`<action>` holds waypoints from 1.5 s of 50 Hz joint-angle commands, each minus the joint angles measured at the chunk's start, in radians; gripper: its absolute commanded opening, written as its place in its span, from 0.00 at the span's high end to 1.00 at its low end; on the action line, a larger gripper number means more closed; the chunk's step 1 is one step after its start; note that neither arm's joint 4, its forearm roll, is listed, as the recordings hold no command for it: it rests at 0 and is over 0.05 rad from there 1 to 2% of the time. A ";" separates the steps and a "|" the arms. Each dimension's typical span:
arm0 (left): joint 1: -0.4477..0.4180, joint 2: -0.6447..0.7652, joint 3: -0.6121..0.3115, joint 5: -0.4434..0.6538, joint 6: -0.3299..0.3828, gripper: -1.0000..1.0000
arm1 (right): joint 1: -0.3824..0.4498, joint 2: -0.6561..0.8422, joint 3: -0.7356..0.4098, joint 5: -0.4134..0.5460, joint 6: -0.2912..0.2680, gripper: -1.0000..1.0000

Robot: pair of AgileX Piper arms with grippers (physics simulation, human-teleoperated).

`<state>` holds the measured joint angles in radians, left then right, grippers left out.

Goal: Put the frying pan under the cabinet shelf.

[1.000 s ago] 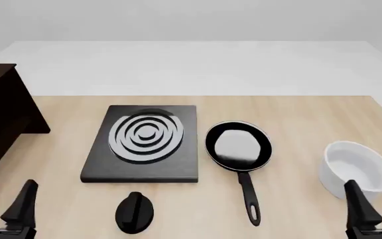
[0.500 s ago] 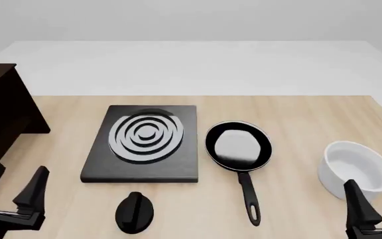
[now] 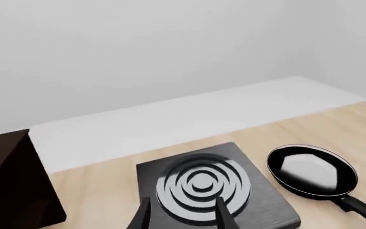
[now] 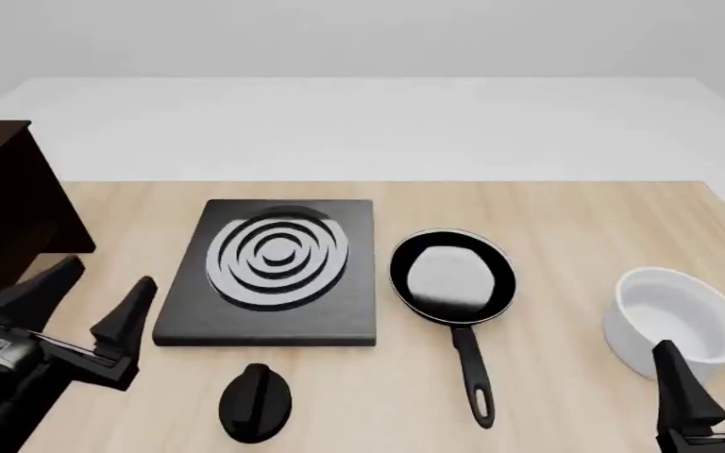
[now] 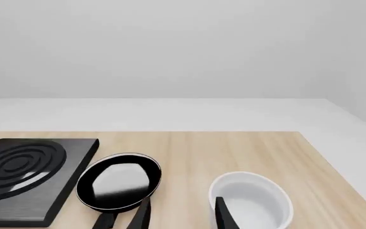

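Frying pan (image 4: 452, 278) rests mid-table, handle pointing near, just right of the stove plate (image 4: 278, 271); cabinet shelf (image 4: 8, 222) at far left; left gripper (image 4: 79, 307), fingers apart, empty, angled toward the stove plate; right gripper (image 4: 716, 387) parked, likewise spread

cabinet shelf (image 4: 4, 212) cut off at left edge, right gripper (image 4: 712, 377) base cropped below

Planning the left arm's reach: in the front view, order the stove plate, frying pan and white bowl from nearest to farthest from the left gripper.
From the left gripper:
1. Stove plate, just to its right.
2. Frying pan, right of the plate.
3. White bowl, far right, by the right gripper.
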<state>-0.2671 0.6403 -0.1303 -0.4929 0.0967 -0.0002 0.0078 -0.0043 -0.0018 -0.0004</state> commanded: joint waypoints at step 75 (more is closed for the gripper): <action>-0.629 0.607 -0.089 -0.540 0.715 0.00 | 0.000 0.000 0.000 0.000 0.000 0.00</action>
<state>-0.8394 1.1679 -0.2167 -0.9688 0.7301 -0.0001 0.0078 -0.0043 -0.0018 -0.0003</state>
